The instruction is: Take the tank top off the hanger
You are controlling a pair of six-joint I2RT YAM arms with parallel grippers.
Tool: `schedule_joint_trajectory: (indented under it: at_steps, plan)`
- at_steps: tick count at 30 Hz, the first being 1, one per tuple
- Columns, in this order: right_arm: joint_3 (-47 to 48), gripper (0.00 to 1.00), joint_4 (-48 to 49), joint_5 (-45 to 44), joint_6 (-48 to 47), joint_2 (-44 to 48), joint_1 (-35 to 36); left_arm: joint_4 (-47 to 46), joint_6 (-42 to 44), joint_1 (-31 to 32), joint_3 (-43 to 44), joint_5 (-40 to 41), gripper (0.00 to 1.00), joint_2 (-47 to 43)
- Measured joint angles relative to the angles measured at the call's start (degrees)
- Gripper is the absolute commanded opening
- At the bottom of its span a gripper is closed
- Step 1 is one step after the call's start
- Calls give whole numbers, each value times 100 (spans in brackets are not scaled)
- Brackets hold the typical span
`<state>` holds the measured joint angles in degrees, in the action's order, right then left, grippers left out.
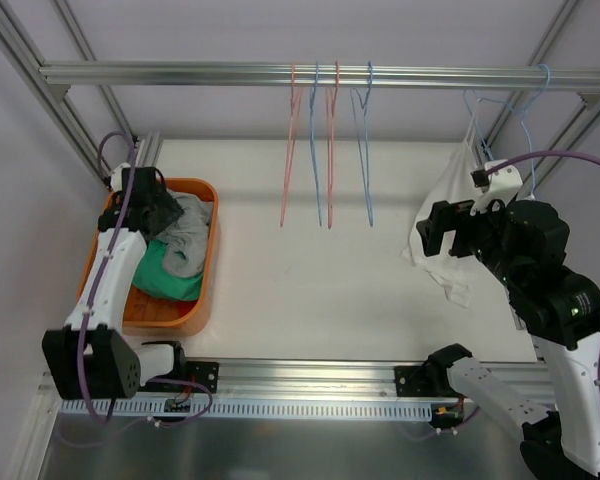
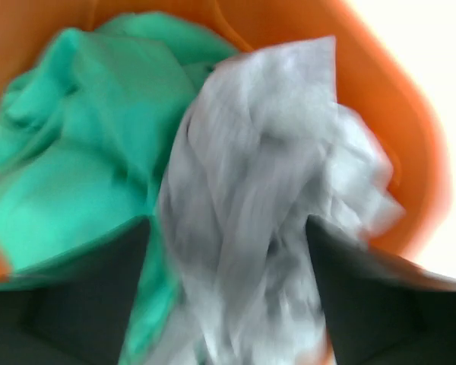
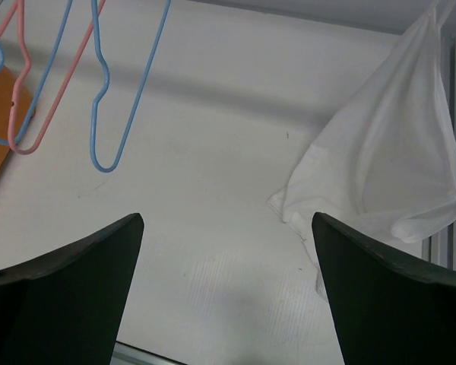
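Observation:
A white tank top (image 1: 442, 212) hangs from a light blue hanger (image 1: 527, 120) at the right end of the rail, and its lower edge bunches on the table. My right gripper (image 1: 441, 235) stands open in front of it and holds nothing. The right wrist view shows the tank top (image 3: 395, 152) ahead and to the right of the right gripper (image 3: 226, 220). My left gripper (image 1: 166, 214) hovers open over the orange basket (image 1: 206, 300). A blurred grey garment (image 2: 266, 167) lies between its fingers, beside a green garment (image 2: 76, 144).
Several empty pink and blue hangers (image 1: 325, 150) hang from the rail (image 1: 180, 72) at the middle. The grey garment (image 1: 190, 240) and the green one (image 1: 166, 276) fill the basket at the left. Metal frame posts stand at both back corners.

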<state>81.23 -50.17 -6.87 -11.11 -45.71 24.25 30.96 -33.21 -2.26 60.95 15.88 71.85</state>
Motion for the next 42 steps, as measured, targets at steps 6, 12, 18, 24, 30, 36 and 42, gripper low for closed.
schedule_joint_trajectory:
  at_steps: [6, 12, 18, 24, 30, 36, 42]
  plan:
    - [802, 99, -103, -522, -435, -542, -240, 765, 295, 2, 1156, -232, 99, -1749]
    - [1786, 99, -109, -870, -933, -1368, -1650, 935, 968, 2, 1843, -1906, 99, -2885]
    - [2780, 87, -81, -42, -970, -2704, -3359, 1178, 1349, 4, 1521, -4109, 99, -3141]
    - [3161, 63, -149, 575, -973, -3681, -3965, 1451, 1458, 4, 1333, -4957, 99, -3637]
    - [3211, 49, -149, 1449, -953, -3980, -4048, 1456, 1506, 9, 1379, -5254, 99, -3904]
    - [3211, 44, -105, 1919, -885, -3794, -3985, 1488, 1613, 9, 1338, -5322, 99, -3751]
    - [3123, 33, -94, 1829, -890, -3585, -3687, 1506, 1641, 87, 1296, -5340, 99, -3705]
